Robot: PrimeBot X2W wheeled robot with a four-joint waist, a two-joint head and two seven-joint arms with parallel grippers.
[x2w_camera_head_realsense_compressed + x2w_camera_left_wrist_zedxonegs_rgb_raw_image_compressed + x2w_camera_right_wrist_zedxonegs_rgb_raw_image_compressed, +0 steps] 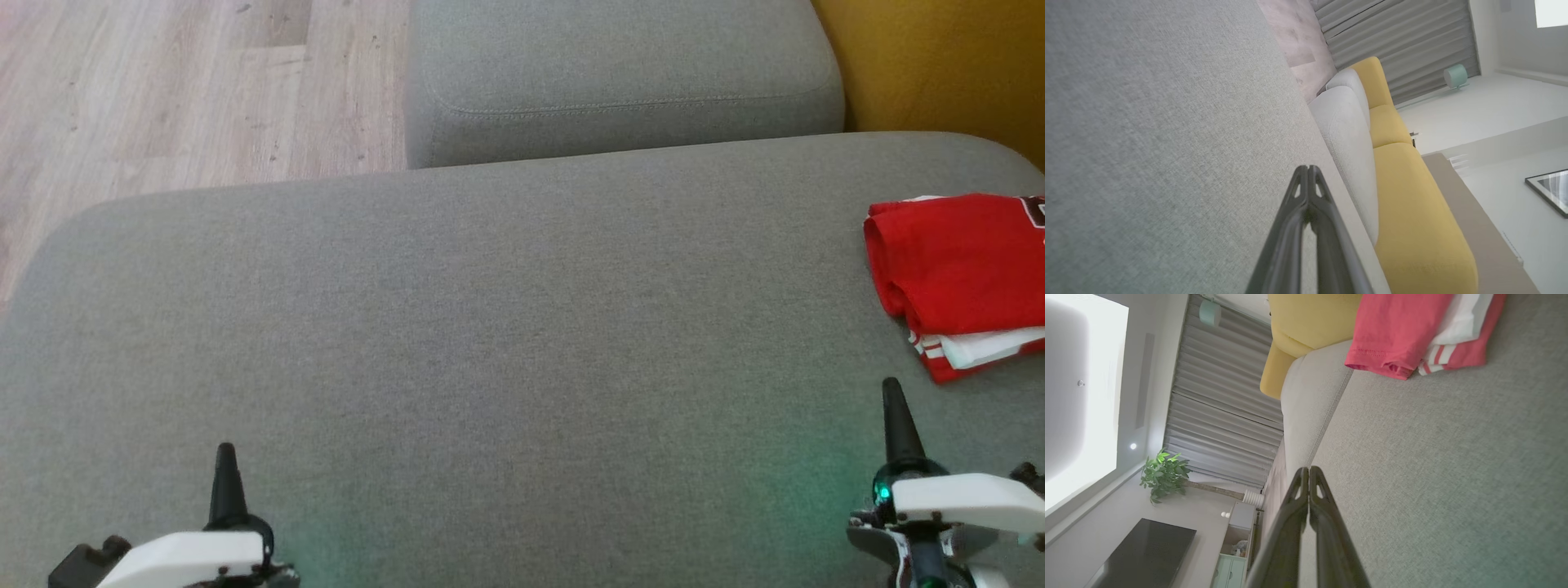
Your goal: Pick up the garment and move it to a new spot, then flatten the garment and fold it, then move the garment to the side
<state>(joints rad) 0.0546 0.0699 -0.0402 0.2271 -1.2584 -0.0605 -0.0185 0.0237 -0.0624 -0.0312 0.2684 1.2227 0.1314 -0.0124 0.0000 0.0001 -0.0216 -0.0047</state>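
Note:
The garment (959,273) is red with white striped trim, folded into a compact stack at the right edge of the grey cushion (490,327). In the right wrist view the garment (1404,330) lies at the top, beyond the fingertips. My right gripper (891,388) is shut and empty, a little below and left of the garment, apart from it; its tips (1309,470) meet over bare fabric. My left gripper (225,451) is shut and empty at the lower left, its tips (1307,168) pressed together above the cushion.
A second grey cushion (620,73) sits behind the big one. A yellow sofa back (939,65) rises at the far right. Wooden floor (180,90) lies beyond the cushion's left and far edges.

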